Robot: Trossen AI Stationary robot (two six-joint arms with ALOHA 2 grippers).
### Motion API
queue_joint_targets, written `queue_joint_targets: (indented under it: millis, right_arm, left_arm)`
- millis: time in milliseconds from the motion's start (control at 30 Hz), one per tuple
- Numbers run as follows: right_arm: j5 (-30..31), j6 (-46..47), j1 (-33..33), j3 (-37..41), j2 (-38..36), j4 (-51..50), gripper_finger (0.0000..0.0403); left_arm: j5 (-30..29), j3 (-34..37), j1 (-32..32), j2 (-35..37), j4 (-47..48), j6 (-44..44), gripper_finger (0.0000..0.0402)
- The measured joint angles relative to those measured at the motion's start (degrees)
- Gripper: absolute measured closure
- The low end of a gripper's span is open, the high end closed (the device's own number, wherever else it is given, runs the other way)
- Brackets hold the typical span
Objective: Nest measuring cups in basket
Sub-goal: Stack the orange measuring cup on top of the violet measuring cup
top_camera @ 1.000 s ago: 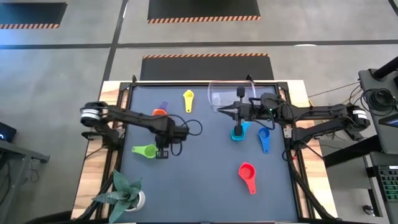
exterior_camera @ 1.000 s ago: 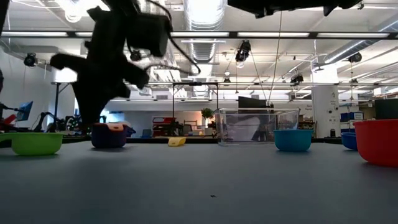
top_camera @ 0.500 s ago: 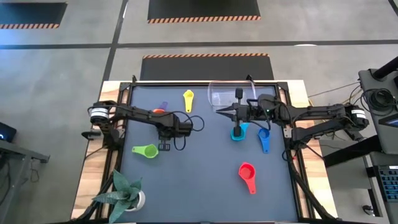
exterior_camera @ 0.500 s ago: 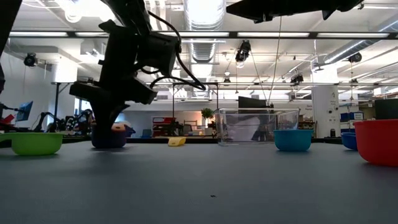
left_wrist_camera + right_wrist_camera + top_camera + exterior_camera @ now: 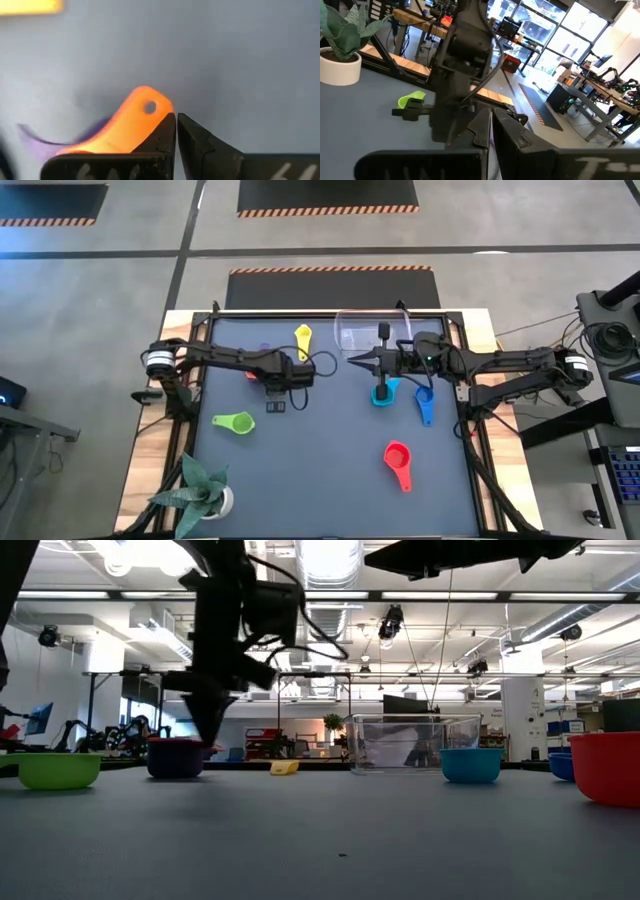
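The orange cup [image 5: 125,131] sits nested in the purple cup [image 5: 175,757] at the table's far left. My left gripper [image 5: 176,118] points down, shut, with its tips right beside the orange cup's handle end. My right gripper [image 5: 350,359] hovers level and shut high above the table, by the clear basket [image 5: 372,335] at the far edge. The yellow cup [image 5: 303,338], green cup [image 5: 235,423], cyan cup [image 5: 383,393], blue cup [image 5: 424,403] and red cup [image 5: 398,459] rest on their bases on the mat. My left gripper's shut fingertips stand from above next to the holed end of the orange cup's handle [image 5: 149,106]. Whether they touch it, I cannot tell. Nothing is between the fingers.
A potted plant [image 5: 205,490] stands at the near left corner. The mat's middle and near part [image 5: 320,470] lies bare between the green and red cups. The table's raised frame [image 5: 465,430] runs along the edges.
My left gripper has gone from beside the green cup toward the table's far edge and right, over to the orange and purple cups, and its wrist has turned on the way. It has stayed shut. The cups have not moved.
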State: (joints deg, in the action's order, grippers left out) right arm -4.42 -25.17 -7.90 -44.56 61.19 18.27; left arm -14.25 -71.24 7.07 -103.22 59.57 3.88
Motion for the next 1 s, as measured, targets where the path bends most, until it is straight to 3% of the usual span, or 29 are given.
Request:
queue_joint_targets:
  millis: [133,233,300,433,500,833,1000]
  right_arm:
    - [0.00,-0.05,0.00,0.00,0.00,-0.51,0.0394]
    - [0.01,-0.07,0.00,0.00,0.00,-0.57,0.0394]
    - [0.02,-0.26,0.00,0.00,0.00,-0.99,0.0394]
    - [0.04,-0.39,0.00,0.00,0.00,-1.82,0.0394]
    - [0.04,-0.42,0.00,0.00,0.00,-1.87,0.0394]
    - [0.04,-0.53,0.00,0.00,0.00,-2.29,0.0394]
    - [0.04,-1.11,0.00,0.00,0.00,-2.28,0.0394]
  left_arm:
    - [-12.12,-3.50,1.51,0.00,0.09,-2.44,0.0402]
    - [-15.08,-7.19,2.54,0.00,2.30,-2.60,0.0402]
    - [-11.65,-10.28,2.48,0.06,3.41,-1.14,0.0402]
    - [10.37,-14.77,2.36,0.26,6.37,6.09,0.0402]
    - [16.68,-15.06,2.31,0.26,7.01,9.49,0.0402]
    - [15.69,-2.70,2.30,0.26,0.96,12.21,0.0402]
    - [7.63,0.95,2.30,0.20,-3.45,11.37,0.0402]
